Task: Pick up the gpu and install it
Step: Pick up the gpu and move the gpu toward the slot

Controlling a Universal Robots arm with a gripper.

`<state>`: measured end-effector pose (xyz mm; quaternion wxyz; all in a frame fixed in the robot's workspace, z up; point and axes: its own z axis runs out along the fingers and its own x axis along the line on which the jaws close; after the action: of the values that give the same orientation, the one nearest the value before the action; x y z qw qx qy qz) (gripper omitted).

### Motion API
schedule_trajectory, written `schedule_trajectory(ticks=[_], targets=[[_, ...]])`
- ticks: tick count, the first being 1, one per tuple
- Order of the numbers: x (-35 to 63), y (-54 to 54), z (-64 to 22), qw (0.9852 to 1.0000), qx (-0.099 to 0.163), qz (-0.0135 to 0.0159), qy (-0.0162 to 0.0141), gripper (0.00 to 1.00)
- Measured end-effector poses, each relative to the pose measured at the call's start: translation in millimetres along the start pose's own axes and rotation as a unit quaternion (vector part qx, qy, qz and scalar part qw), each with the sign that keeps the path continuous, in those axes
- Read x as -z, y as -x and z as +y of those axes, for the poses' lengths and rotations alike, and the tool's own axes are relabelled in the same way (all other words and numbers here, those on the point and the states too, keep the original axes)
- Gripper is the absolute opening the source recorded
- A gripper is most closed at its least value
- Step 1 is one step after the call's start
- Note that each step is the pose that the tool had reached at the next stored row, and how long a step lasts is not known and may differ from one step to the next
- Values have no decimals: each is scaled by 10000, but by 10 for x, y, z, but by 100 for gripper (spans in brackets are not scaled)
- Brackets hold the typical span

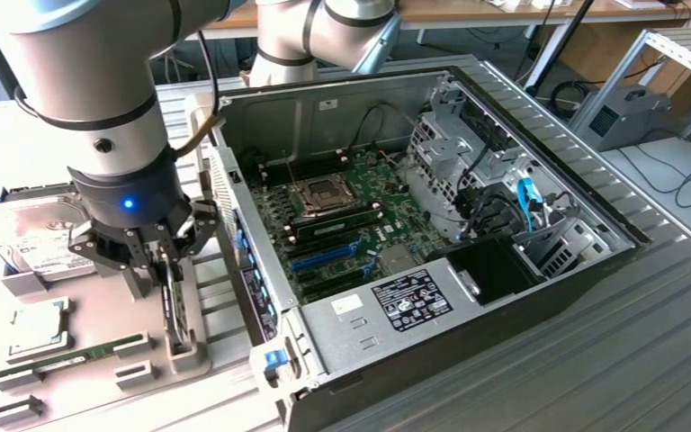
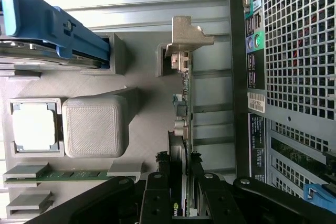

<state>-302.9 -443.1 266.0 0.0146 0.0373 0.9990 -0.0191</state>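
Note:
The gpu [image 1: 177, 310] is a thin dark card standing on its edge in a grey printed holder [image 1: 187, 353], just outside the open computer case [image 1: 442, 225] on the exterior view's left. My gripper [image 1: 168, 270] reaches down over the card's upper edge. In the wrist view the gpu [image 2: 184, 108] runs away from the gripper [image 2: 180, 169], with one black finger [image 2: 160, 174] pressed to each face. The jaws are shut on the card, which still rests in its holder.
The case lies on its side with the motherboard [image 1: 334, 225] and its blue slots [image 1: 321, 256] exposed. On the grey fixture beside me sit a hard drive [image 1: 40, 234], a CPU [image 1: 36, 333] and a green memory stick [image 1: 76, 355]. The case's rear panel [image 2: 294, 77] stands close beside the card.

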Motion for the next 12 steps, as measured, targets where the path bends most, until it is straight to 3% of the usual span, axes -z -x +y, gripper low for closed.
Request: schedule_trajectory(ticks=[12], targets=[[29, 1, -1, 10000, 0, 1, -1, 26]])
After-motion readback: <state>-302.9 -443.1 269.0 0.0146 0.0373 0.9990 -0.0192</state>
